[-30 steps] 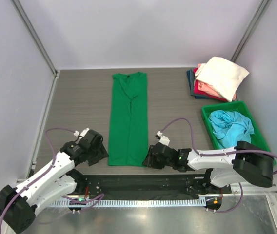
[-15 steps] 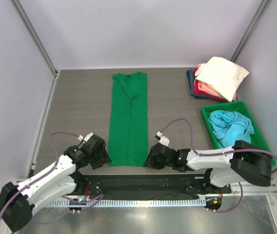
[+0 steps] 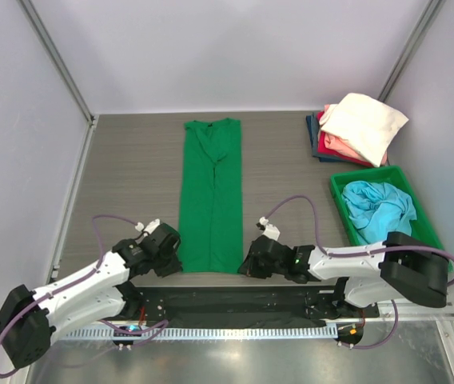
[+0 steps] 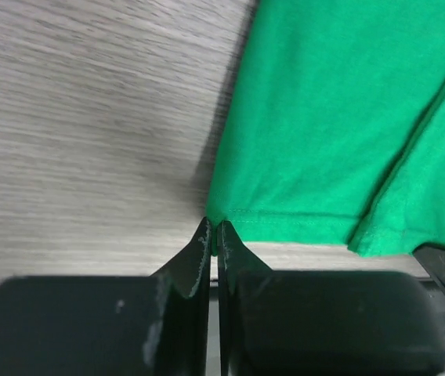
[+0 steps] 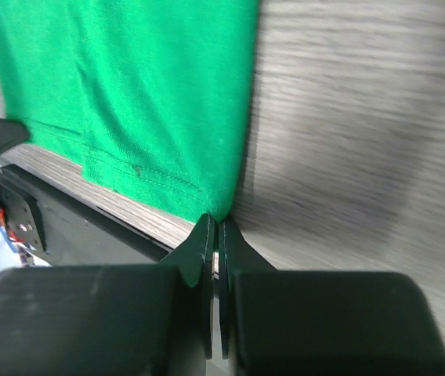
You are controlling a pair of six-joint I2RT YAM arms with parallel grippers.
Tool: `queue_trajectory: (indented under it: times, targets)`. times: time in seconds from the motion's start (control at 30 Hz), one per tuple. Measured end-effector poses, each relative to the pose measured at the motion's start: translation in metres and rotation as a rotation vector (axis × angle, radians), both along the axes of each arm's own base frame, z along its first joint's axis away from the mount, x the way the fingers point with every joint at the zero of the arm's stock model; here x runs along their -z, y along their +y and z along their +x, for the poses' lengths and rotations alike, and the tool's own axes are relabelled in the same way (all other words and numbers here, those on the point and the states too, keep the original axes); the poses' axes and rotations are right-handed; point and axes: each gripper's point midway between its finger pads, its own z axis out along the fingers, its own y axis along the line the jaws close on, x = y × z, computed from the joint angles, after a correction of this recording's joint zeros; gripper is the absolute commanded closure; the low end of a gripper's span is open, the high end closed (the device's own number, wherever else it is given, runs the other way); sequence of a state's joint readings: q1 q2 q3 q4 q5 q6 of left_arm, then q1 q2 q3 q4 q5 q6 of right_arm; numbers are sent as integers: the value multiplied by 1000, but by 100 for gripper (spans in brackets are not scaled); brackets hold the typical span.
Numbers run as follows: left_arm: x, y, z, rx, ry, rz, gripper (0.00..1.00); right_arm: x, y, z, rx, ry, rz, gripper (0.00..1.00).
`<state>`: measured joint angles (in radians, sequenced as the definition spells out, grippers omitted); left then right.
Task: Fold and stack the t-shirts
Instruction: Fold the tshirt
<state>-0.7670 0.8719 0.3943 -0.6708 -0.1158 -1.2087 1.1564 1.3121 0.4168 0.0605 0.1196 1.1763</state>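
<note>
- Left jaws: together, clamped on the near left hem corner of the green t-shirt [image 4: 324, 117]. A sliver of green shows between the fingertips [image 4: 199, 251].
- Right jaws: together at the near right hem corner of the same shirt [image 5: 128, 94]. The corner runs down into the tips; how much cloth is caught cannot be made out.
- The green t-shirt [image 3: 211, 192] lies flat on the bench [image 3: 131, 176], folded into a long narrow strip. It stretches away from both jaws, with its near hem between them and the V-neck at the far end.
- Just behind both jaws is the black base plate [image 3: 227, 300] at the bench's near edge. Nothing lies on the shirt beyond the jaws.
- Well to the right of the right jaws is a green bin [image 3: 423, 220] holding a crumpled light blue t-shirt [image 3: 379, 206].
- Beyond the bin is a stack: cream t-shirt [image 3: 364, 124] on top, pink-red t-shirt [image 3: 335, 146] under it and navy t-shirt [image 3: 313, 132] at the bottom, showing only edges.
- From above, the wrist housings hide both sets of fingertips.
- Against one second ago, the left jaws were apart beside the shirt's left edge and have moved in to the hem corner and closed. The right jaws have closed almost in place. The shirt has not shifted.
</note>
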Motion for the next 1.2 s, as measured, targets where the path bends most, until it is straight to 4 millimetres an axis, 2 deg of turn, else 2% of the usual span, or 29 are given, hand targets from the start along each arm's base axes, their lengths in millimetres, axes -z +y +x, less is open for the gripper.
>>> queue_trajectory:
  times: [0.07, 0.17, 0.3, 0.43, 0.6, 0.8, 0.97, 1.2]
  targets:
    - [-5, -2, 0, 8, -7, -1, 100, 0, -5, -2, 0, 3, -8, 99]
    - [-25, -10, 2, 28, -35, -18, 100, -3, -17, -7, 1, 9, -28, 99]
    - [-68, -24, 13, 49, -102, -55, 100, -25, -29, -8, 1, -20, -30, 99]
    - [-103, -27, 29, 63, -170, -31, 100, -56, -27, 8, 4, -63, -45, 99]
    - [-131, -29, 59, 91, -217, 64, 100, -100, -29, 68, 85, -143, -46, 99]
    - [-144, -21, 113, 59, -227, 145, 100, -125, -34, 145, 128, -210, -116, 99]
    - [-153, -23, 165, 50, -235, 179, 100, -120, -35, 198, 110, -208, -179, 99]
    - [-134, -18, 223, 42, -190, 212, 100, -110, -31, 260, 78, -197, -199, 99]
